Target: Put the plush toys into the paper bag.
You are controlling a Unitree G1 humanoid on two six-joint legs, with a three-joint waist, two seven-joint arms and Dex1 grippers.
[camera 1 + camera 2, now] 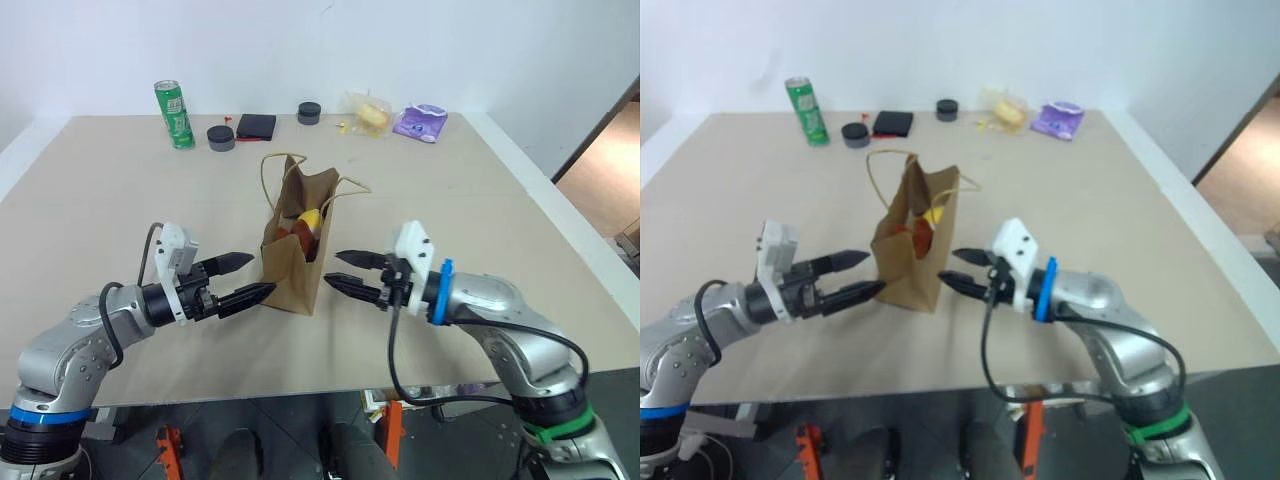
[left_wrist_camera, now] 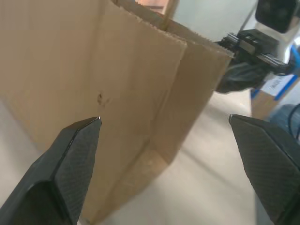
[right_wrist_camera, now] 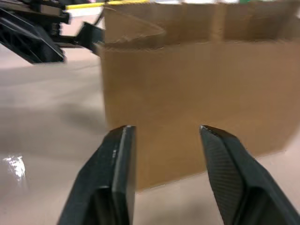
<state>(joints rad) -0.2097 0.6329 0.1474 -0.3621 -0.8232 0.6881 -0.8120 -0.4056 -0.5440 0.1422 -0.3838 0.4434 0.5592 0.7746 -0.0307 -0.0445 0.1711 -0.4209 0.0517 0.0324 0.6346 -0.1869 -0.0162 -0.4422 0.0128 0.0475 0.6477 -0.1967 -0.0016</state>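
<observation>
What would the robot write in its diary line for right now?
toys: plush toys inside paper bag | bag: upright | left gripper: open, beside bag | right gripper: open, other side

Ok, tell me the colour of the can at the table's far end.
Green can, clearest in the left eye view.

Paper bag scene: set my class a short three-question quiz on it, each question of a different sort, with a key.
1. True or false: the paper bag lies flat on the table.
2. What stands between the left gripper and the right gripper?
A. the green can
B. the bag
C. the purple packet
3. Where are the plush toys?

Key:
1. False, it stands upright.
2. B
3. Inside the bag, seen through its open top.
</observation>
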